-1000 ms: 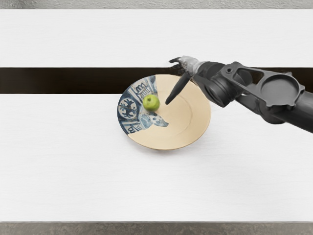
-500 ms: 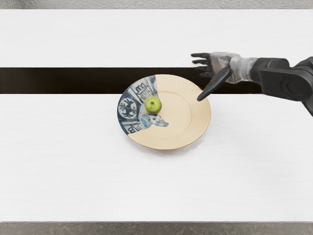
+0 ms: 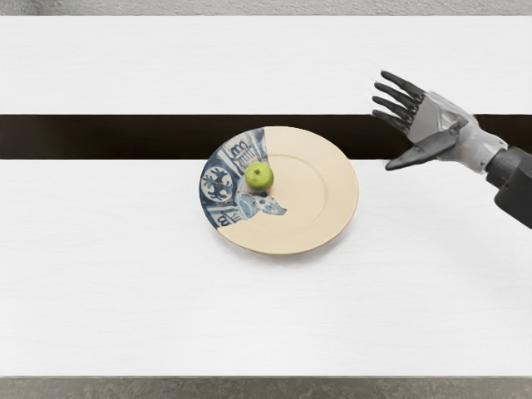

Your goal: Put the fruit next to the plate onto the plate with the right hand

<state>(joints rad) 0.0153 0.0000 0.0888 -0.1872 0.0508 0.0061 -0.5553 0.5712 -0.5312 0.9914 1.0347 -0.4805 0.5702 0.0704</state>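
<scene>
Fruit (image 3: 258, 175): round, green, no long axis, resting on the plate (image 3: 320, 204) left of centre, at the blue pattern's edge. My right hand (image 3: 428, 125), fingers spread and empty, hangs beyond the plate's right rim; the fruit lies well to its left. Placement appears complete.

**Green fruit (image 3: 258, 175) lies on the plate (image 3: 320, 195)**

The small, round green fruit sits left of the plate's centre, at the edge of a blue-and-white patterned patch. The round tan plate lies flat on the white surface (image 3: 266, 316), near its middle.
</scene>
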